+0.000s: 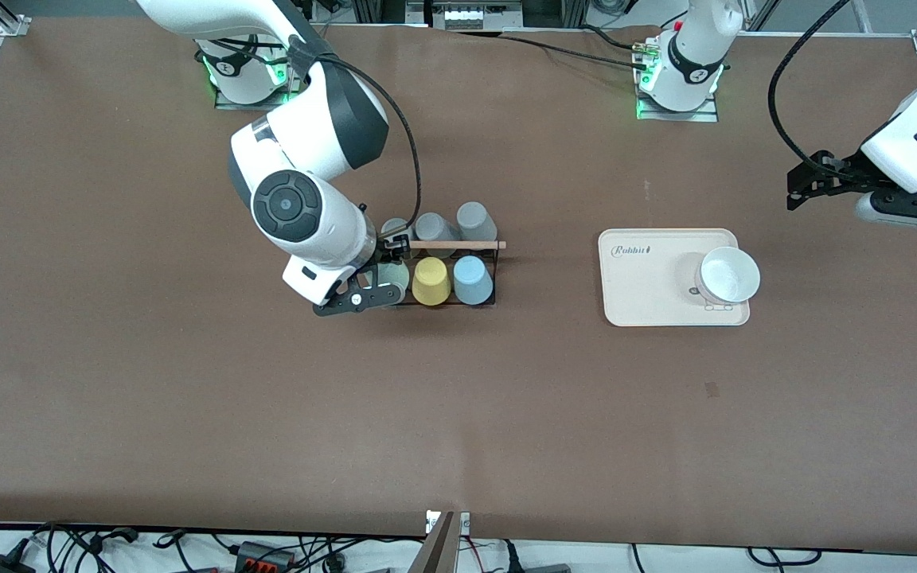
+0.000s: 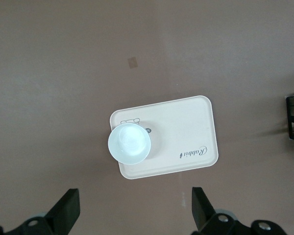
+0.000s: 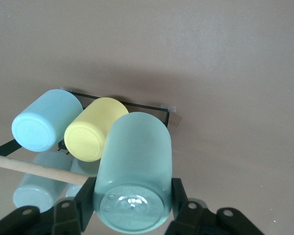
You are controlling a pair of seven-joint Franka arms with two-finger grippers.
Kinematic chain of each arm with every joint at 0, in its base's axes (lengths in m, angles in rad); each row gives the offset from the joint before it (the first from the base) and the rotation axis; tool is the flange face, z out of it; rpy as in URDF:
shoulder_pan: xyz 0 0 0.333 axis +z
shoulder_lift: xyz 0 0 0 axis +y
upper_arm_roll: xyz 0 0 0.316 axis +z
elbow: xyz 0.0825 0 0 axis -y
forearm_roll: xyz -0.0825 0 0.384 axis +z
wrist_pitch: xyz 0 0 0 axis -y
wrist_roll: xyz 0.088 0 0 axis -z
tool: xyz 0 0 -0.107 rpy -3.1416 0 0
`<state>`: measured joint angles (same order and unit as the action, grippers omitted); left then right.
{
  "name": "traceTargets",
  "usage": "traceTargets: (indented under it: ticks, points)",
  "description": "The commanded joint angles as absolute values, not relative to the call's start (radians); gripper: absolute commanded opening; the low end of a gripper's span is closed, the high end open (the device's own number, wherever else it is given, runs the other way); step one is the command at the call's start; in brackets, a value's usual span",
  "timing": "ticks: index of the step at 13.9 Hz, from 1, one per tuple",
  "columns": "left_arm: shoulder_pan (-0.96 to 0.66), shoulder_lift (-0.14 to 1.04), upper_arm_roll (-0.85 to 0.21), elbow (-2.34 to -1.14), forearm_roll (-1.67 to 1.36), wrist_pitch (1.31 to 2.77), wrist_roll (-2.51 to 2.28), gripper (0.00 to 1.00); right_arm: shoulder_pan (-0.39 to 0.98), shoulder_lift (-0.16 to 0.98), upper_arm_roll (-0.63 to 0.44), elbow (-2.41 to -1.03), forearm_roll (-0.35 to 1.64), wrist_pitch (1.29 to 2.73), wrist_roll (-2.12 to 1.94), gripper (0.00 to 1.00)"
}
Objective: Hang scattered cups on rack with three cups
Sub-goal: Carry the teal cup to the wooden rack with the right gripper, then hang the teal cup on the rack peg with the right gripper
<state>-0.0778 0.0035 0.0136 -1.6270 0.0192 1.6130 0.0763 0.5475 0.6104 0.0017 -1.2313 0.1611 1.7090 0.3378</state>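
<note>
The black wire rack (image 1: 497, 274) with a wooden rod (image 1: 458, 244) across its top stands mid-table. On its row nearer the front camera hang a light blue cup (image 1: 472, 280) and a yellow cup (image 1: 431, 280). My right gripper (image 1: 371, 288) is shut on the pale mint green cup (image 1: 393, 274) at the rack's end toward the right arm, beside the yellow cup. In the right wrist view the fingers (image 3: 179, 198) clamp the mint cup (image 3: 132, 156) near its base, next to the yellow cup (image 3: 93, 129) and the blue cup (image 3: 44, 120). My left gripper (image 1: 799, 189) is open and empty.
Three grey cups (image 1: 435, 227) hang on the rack's row farther from the front camera. A beige tray (image 1: 641, 286) with a white bowl (image 1: 727, 274) lies toward the left arm's end; both show in the left wrist view, the tray (image 2: 186, 127) and the bowl (image 2: 130, 143). The left arm waits above the table.
</note>
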Motion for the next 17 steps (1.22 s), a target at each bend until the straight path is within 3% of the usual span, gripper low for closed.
traceTargets:
  ticks: [1,17]
  points:
    - [-0.077,0.018,0.015,-1.597,0.023,1.601,0.086,1.0,0.574,0.641,-0.005,-1.197,0.115,1.695,0.345,0.28]
    - [-0.072,0.018,0.015,-1.597,0.023,1.601,0.086,1.0,0.586,0.716,-0.006,-1.198,0.107,1.713,0.339,0.28]
